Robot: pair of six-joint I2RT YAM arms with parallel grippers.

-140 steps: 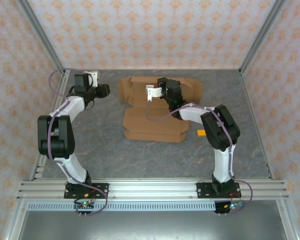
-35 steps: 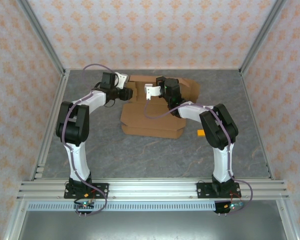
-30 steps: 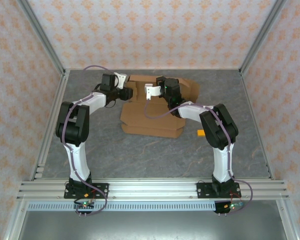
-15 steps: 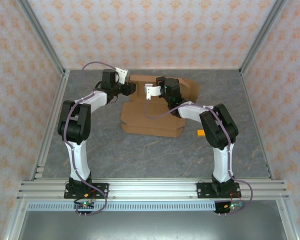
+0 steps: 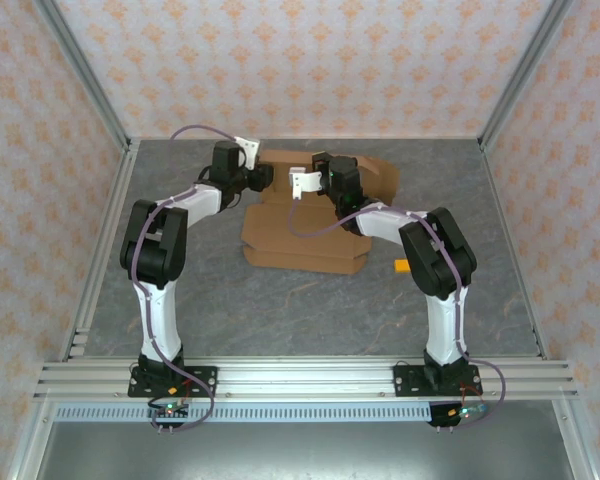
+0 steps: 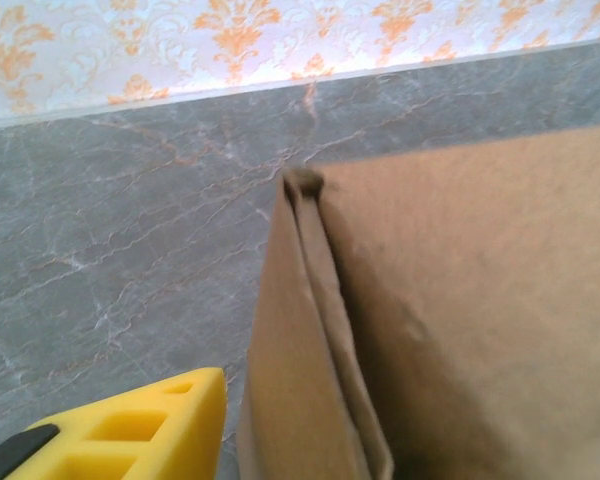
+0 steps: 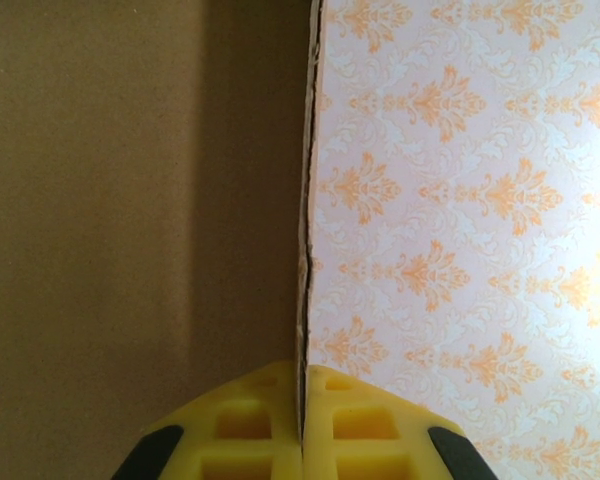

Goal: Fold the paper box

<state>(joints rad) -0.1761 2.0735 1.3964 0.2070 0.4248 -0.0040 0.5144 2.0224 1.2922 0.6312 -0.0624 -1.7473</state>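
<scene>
Right wrist: right claw [image 7: 302, 440] tight on paper box [image 7: 130, 200]; overhead, orange block [image 5: 403, 266].

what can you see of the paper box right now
The paper box is plain brown cardboard, a die-cut sheet partly folded, lying on the grey table toward its far side. Its near part lies flat; a far panel stands raised, its thin edge pinched by the right gripper. The left gripper is at its doubled left flap; contact is unclear.

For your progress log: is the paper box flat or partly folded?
Partly folded: the right gripper pinches a raised panel of the paper box.
</scene>
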